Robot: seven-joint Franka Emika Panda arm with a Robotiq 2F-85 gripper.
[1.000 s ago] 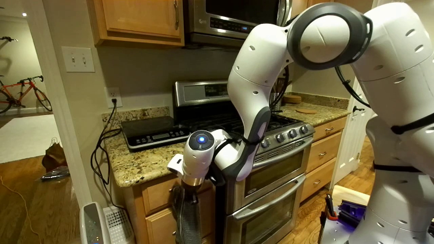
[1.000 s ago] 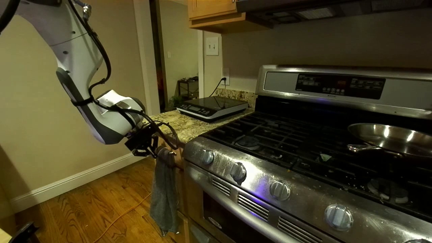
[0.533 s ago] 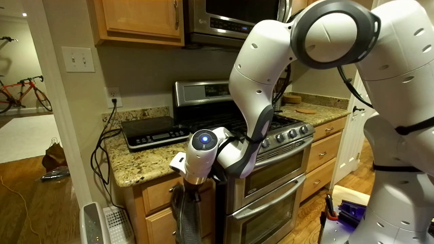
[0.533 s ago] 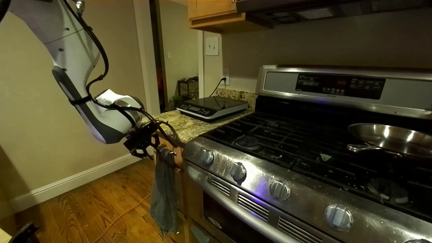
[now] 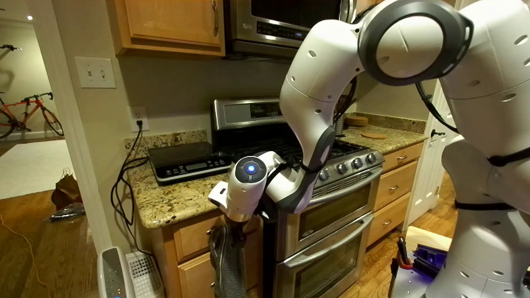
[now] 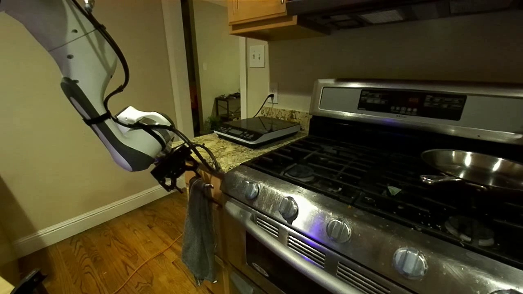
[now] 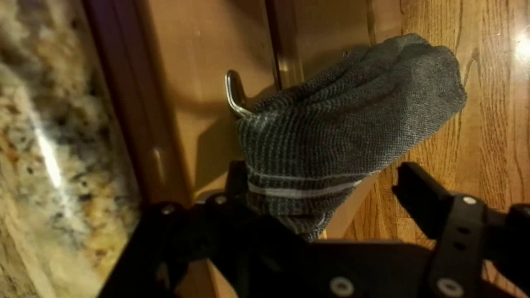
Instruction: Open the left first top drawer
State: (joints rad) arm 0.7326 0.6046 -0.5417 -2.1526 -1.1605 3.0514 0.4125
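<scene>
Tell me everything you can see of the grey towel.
The grey towel looks like woven cloth, ribbed toward the top, with pale stripes along one side. It hangs in folds from the metal drawer handle, in front of the wooden cabinet and beside the range. Its lower end is loose. Whether the open gripper touches it cannot be told.

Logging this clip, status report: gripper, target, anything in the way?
Black two-fingered gripper: open. Flat honey-oak wooden top drawer: closed. Likely obstruction: grey woven cloth towel draped over its curved silver metal handle.
</scene>
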